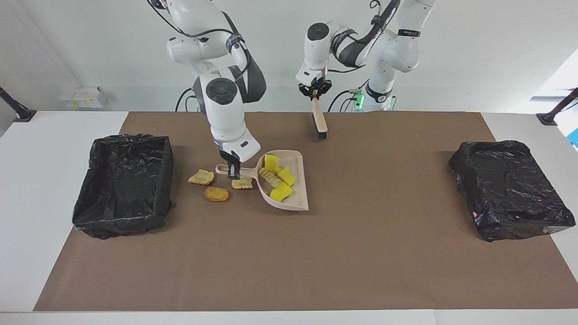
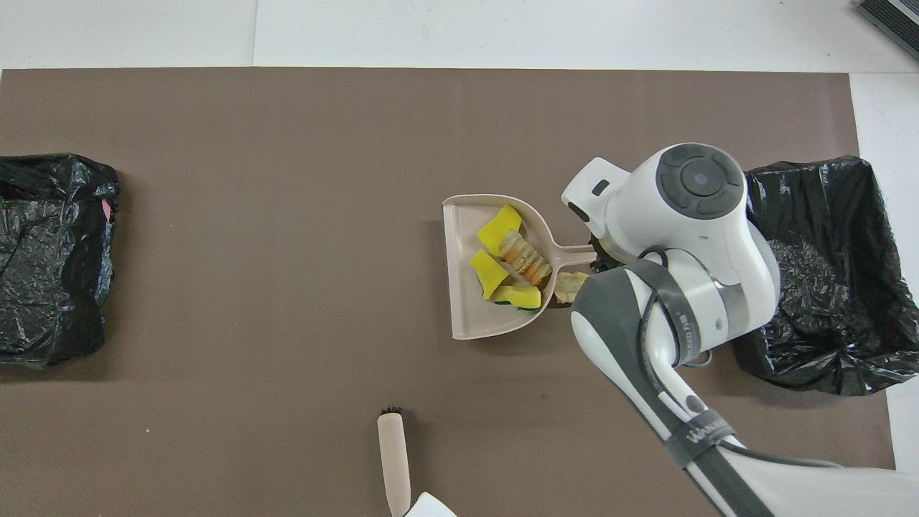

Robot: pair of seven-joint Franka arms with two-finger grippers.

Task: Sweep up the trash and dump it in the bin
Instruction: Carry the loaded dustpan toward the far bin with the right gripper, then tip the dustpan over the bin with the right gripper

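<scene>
1. We have the right gripper [image 1: 233, 171] clamped on the handle of the beige plastic dustpan [image 1: 295, 189], carrying it raised well above the brown table mat [image 1: 316, 253] toward the right arm's end.
2. The left gripper [image 1: 314, 92] is clenched on the beige-handled brush with black bristles [image 1: 320, 121], hanging bristles-down over the mat's edge nearest the robots; that arm is moving slowly.
3. Risk one: the pan's mouth is open and the load sits loose. A tilt or a jerk on the way could slide a yellow sponge chunk [image 1: 280, 192] out over the lip.
4. Risk two: the handle and gripper pass right over the tan bread-like scrap [image 1: 243, 183] lying beside the pan. If we ride too low, the pan could nudge it, or the two neighbours, away.
5. Risk three: dumping short of the rim of the open bin lined with black plastic [image 1: 124, 180] would drop trash onto the mat.
6. Count, trash in the pan: three yellow sponge chunks, one with a green layer, plus one ridged tan piece [image 1: 268, 176]. Four.
7. Count, trash on the mat between pan and open bin: a pale flat scrap [image 1: 201, 177], a golden-brown nugget [image 1: 216, 194] and that tan scrap. Three. Seven in all.
8. Count, the rest: two arms, one dustpan, one brush, two black-bagged bins, the second [image 1: 510, 189] at the left arm's end.
</scene>
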